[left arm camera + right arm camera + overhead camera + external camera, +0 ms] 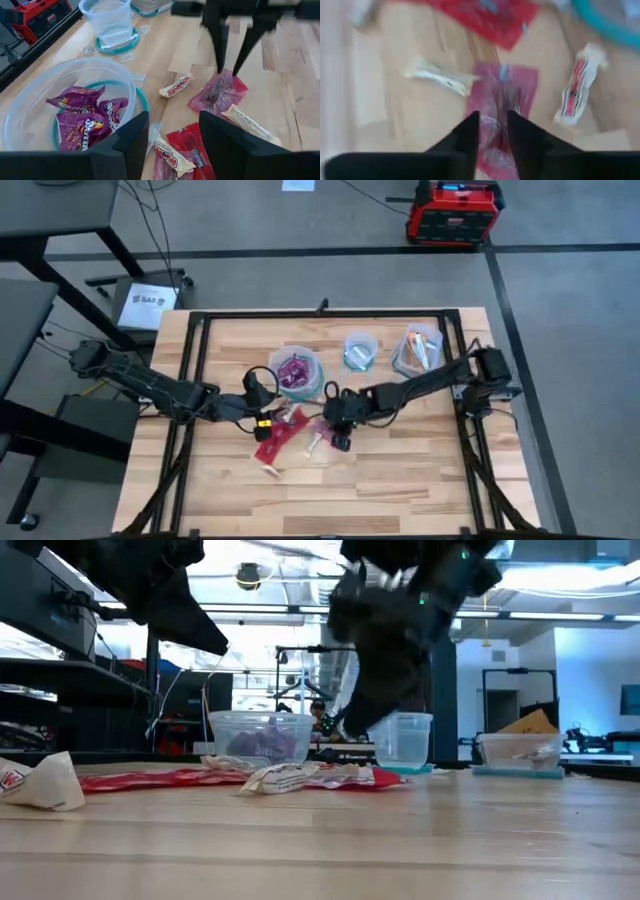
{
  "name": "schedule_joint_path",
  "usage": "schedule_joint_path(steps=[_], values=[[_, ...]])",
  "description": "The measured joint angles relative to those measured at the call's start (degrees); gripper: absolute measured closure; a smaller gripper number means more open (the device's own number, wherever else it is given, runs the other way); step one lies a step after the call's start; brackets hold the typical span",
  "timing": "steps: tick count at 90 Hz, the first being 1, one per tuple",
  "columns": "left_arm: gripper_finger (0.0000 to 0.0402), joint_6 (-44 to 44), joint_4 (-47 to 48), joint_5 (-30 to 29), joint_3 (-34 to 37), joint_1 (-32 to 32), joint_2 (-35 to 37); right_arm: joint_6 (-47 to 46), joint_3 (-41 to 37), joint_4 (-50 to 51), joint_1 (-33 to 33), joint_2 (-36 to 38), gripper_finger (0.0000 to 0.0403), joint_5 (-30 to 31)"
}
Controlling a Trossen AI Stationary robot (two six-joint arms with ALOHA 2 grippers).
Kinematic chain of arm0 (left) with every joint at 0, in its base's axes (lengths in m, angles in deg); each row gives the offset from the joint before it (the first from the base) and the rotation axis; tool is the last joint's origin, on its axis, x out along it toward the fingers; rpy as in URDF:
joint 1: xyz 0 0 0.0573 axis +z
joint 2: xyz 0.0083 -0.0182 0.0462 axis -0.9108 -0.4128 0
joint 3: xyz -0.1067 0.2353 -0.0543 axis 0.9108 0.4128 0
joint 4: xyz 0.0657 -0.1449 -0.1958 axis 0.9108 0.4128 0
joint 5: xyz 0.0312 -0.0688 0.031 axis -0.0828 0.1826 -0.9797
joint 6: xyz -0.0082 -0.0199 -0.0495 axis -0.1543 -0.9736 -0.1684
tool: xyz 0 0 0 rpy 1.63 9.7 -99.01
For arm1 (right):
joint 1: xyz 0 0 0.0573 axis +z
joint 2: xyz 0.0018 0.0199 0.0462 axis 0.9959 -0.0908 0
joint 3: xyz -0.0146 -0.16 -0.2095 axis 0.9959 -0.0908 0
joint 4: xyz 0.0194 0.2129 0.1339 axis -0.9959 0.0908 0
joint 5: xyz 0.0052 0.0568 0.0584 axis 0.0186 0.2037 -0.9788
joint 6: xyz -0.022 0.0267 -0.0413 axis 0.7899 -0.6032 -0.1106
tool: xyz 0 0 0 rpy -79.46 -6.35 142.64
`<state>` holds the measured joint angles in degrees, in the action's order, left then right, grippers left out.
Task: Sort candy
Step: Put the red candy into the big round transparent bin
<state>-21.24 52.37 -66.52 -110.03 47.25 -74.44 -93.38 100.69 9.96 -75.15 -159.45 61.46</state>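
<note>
Right gripper (231, 70), fingers narrowly parted, tips apparently touching a crinkled pink packet (218, 93); left gripper (262, 388) gapes empty beside a clear bowl (30, 100) of purple wrappers (82, 117).

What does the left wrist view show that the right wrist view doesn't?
Only the left wrist view shows the bowl of purple candies, an empty cup, and the open left gripper. Only the right wrist view shows the right gripper from behind, fingers narrowly apart. Both show the pink packet under the right gripper and a white bar.
</note>
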Motion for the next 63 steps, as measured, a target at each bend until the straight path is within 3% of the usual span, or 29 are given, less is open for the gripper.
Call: schedule_joint_path(steps=[11,18,36,47,63], values=[[0.024,0.0,0.0,0.2,0.0,0.0,0.0,-1.5,0.0,-0.2,1.6,-2.3,0.0199,7.2],[0.024,0.0,0.0,0.2,0.0,0.0,0.0,-1.6,0.0,-0.6,1.9,-3.7,0.0163,8.3],[0.024,0.0,0.0,0.2,0.0,0.0,0.0,-1.9,0.3,-1.2,2.2,-7.1,0.0141,8.5],[0.024,0.0,0.0,0.2,0.0,0.0,0.0,-1.8,0.4,-0.5,2.4,-8.2,0.0187,8.5],[0.024,0.0,0.0,0.2,0.0,0.0,0.0,1.3,0.3,0.7,2.4,-7.0,0.0359,8.0]])
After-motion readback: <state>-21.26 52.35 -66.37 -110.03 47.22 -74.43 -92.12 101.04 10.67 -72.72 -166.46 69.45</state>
